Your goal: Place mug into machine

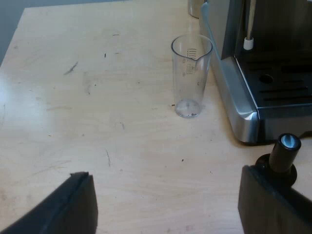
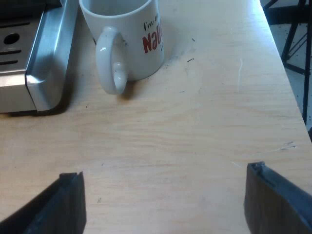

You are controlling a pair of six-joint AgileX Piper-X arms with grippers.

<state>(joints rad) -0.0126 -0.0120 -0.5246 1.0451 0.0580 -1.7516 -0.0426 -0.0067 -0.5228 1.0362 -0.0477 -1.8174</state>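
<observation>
The mug (image 2: 129,41) stands upright on the table, just beside the machine's (image 2: 48,58) steel tray corner, its handle facing the right gripper (image 2: 163,200). That gripper hangs near, fingers wide apart and empty. It should probably close on the mug's body, lift it above the tray lip and keep it level. The left gripper (image 1: 165,204), also spread and empty, is near a tamper (image 1: 285,153) and a measuring glass (image 1: 191,75). The pale wooden table (image 2: 204,122) is scuffed, and dark stand legs (image 2: 292,39) show past its edge.
</observation>
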